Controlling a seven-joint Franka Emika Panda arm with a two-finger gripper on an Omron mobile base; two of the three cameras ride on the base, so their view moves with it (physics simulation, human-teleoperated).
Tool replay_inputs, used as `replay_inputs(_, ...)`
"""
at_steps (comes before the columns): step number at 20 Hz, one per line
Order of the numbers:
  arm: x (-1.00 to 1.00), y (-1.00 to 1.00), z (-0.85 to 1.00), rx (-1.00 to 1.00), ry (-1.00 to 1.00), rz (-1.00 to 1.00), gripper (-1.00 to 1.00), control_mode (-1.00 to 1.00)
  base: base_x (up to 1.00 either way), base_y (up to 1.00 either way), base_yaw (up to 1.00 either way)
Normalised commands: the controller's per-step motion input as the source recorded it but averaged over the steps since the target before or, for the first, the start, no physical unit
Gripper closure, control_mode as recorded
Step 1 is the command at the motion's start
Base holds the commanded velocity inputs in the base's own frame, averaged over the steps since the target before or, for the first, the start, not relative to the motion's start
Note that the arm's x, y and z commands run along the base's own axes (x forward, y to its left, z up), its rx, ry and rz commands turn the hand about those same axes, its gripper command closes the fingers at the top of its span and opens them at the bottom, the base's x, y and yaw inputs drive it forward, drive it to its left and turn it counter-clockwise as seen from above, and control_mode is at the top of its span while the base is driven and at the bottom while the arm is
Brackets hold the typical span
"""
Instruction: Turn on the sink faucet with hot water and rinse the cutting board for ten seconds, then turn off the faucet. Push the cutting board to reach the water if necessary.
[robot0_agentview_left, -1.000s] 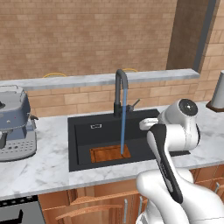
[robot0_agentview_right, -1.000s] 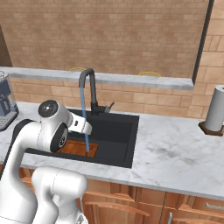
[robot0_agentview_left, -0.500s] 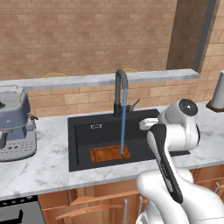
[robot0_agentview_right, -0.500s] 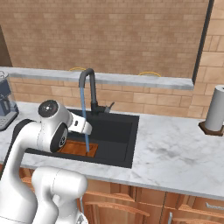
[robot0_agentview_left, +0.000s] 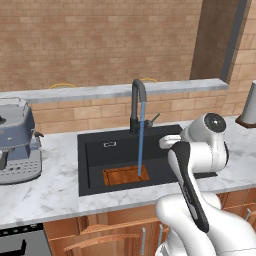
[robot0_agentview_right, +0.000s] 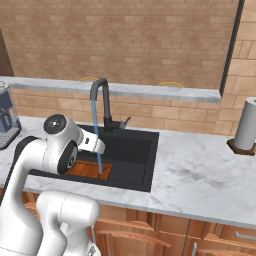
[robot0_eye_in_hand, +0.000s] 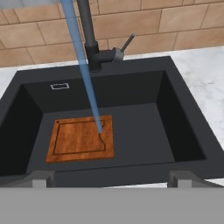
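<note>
Sink (robot0_eye_in_hand: 183, 131) right half open, bare floor at 3 o'clock of cutting board (robot0_eye_in_hand: 81, 139). Faucet (robot0_eye_in_hand: 94, 48) stands at 12 o'clock; water (robot0_eye_in_hand: 85, 74) stream crosses above the board's right part.

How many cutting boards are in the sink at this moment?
1. The cutting board lies flat on the bottom of the sink, at its front left, under the water. No other board shows.

Rendered light was even and bright, source undeterminable; no glare or blur. The sink (robot0_agentview_left: 95, 150) basin stayed matte and dark, with soft shading on its walls. Edges were sharp, undistorted.
</note>
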Motion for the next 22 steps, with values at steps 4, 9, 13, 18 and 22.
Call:
replay_inputs(4,0.0,0.0,0.0,0.0,0.0,0.0,-1.0,-1.0,0.0,0.0,0.0)
replay_inputs(9,0.0,0.0,0.0,0.0,0.0,0.0,-1.0,-1.0,0.0,0.0,0.0)
replay_inputs(13,0.0,0.0,0.0,0.0,0.0,0.0,-1.0,-1.0,0.0,0.0,0.0)
replay_inputs(18,0.0,0.0,0.0,0.0,0.0,0.0,-1.0,-1.0,0.0,0.0,0.0)
replay_inputs(22,0.0,0.0,0.0,0.0,0.0,0.0,-1.0,-1.0,0.0,0.0,0.0)
